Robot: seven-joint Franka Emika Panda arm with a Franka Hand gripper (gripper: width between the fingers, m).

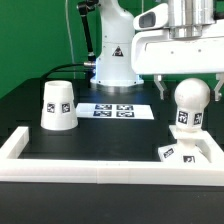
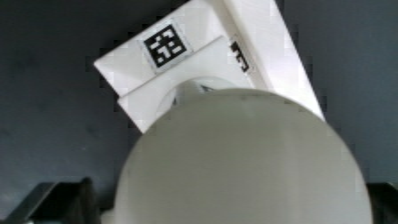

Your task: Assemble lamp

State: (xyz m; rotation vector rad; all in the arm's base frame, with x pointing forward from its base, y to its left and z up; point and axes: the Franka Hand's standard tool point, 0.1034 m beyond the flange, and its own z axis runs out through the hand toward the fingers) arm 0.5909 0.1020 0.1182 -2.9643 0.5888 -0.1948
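Observation:
The round-headed bulb (image 1: 190, 103) stands upright on the flat square base (image 1: 172, 153) at the exterior view's right, by the rail frame's corner. My gripper (image 1: 189, 84) hangs right over the bulb's head, jaws apart on either side of it, not touching it. In the wrist view the bulb head (image 2: 240, 160) fills the lower part, with the tagged base (image 2: 178, 55) beyond it. Two dark fingers show clear of the bulb, around my gripper (image 2: 222, 215). The tapered shade (image 1: 58, 105) stands mouth down at the left.
The long white rail frame (image 1: 100, 172) runs along the front and up both sides. The marker board (image 1: 118, 110) lies flat in the middle behind it. The arm's white pedestal (image 1: 112, 62) stands at the back.

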